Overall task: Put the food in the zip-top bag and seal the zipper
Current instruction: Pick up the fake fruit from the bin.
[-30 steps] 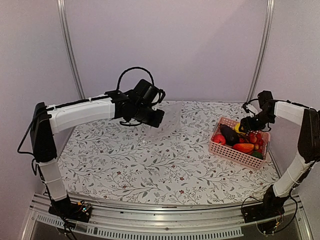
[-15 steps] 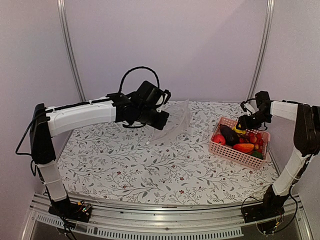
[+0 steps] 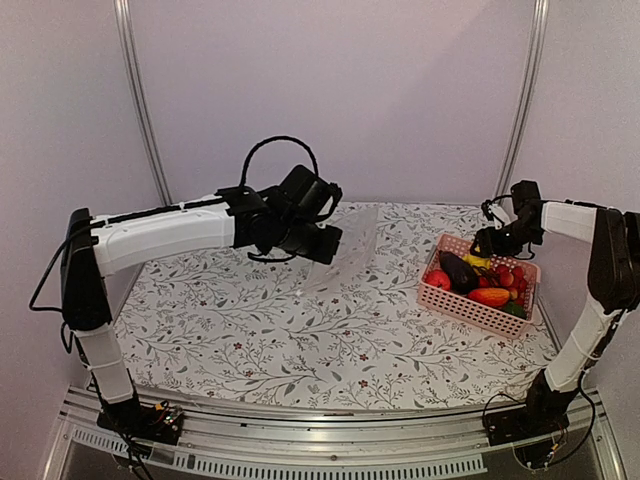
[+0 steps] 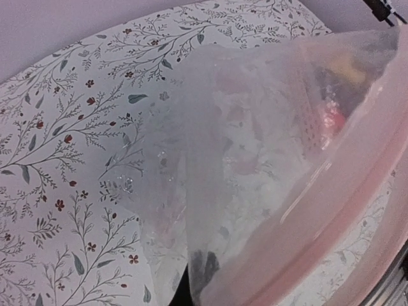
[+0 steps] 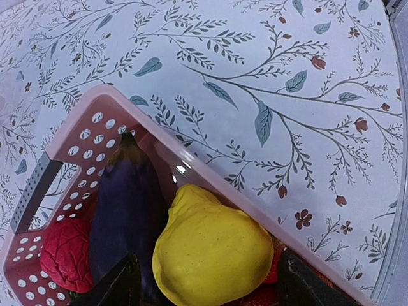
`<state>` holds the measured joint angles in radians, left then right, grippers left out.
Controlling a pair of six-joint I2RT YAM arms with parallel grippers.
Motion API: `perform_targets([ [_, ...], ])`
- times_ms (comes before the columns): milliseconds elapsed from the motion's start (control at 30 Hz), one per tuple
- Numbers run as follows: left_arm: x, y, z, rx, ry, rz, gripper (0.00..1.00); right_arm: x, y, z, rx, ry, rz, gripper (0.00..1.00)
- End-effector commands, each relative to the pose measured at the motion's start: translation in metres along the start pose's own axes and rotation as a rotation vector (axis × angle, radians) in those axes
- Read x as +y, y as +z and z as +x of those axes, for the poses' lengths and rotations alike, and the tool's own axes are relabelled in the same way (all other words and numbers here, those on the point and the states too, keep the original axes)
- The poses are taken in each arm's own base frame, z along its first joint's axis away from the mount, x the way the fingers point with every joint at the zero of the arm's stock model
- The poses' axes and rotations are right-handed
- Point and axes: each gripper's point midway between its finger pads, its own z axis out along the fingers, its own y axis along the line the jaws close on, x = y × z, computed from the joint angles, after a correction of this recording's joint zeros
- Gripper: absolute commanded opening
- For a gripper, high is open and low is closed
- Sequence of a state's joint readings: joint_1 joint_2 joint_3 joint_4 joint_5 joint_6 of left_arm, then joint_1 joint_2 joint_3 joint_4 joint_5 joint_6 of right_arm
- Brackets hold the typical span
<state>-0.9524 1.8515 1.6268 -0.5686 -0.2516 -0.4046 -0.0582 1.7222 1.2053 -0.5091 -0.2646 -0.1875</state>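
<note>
Food is kept in the pink basket; the zip-top bag is held up above the table.
At the right side of the flowered table, an orange-red piece and a red round piece are seen in the near part of the basket. A dark purple eggplant and a yellow lemon-like piece are laid side by side at its far corner. The right gripper is held over this corner, with its fingers spread apart, one at each side of the yellow piece, and nothing is gripped. Farther back, near the middle, the bag is held clear of the table by the left gripper, which is clamped on it beside the pink zipper.
</note>
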Motion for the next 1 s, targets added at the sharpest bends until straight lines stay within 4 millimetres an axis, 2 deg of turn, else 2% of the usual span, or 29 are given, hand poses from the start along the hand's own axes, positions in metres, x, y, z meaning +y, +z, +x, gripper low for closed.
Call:
perform_targets([
  [0, -0.004, -0.008, 0.007, 0.034, -0.087, -0.029, 0.00, 0.000, 0.012, 0.005, 0.047, 0.052, -0.019, 0.72],
  [267, -0.012, -0.003, 0.015, 0.060, -0.083, -0.056, 0.00, 0.000, 0.027, 0.011, 0.087, 0.081, -0.041, 0.72],
  [367, -0.015, 0.004, 0.013, 0.072, -0.079, -0.057, 0.00, 0.002, 0.026, 0.011, 0.085, 0.074, -0.051, 0.56],
  [433, -0.016, 0.011, 0.011, 0.082, -0.078, -0.062, 0.00, 0.005, 0.018, 0.008, 0.067, 0.063, -0.059, 0.46],
  [567, -0.016, 0.029, 0.002, 0.088, -0.121, -0.049, 0.00, 0.014, -0.014, -0.004, -0.008, 0.031, -0.057, 0.37],
  [700, -0.019, 0.045, -0.013, 0.071, -0.151, -0.022, 0.00, 0.021, -0.053, -0.012, -0.094, -0.036, -0.031, 0.34],
  [767, -0.018, 0.051, -0.020, 0.060, -0.166, -0.018, 0.00, 0.031, -0.072, -0.016, -0.134, -0.070, -0.056, 0.34],
  [833, -0.016, 0.060, -0.023, 0.057, -0.183, -0.017, 0.00, 0.047, -0.089, -0.019, -0.174, -0.100, -0.118, 0.34],
  [967, -0.014, 0.073, -0.029, 0.044, -0.216, 0.007, 0.00, 0.093, -0.133, -0.025, -0.283, -0.187, -0.291, 0.32],
])
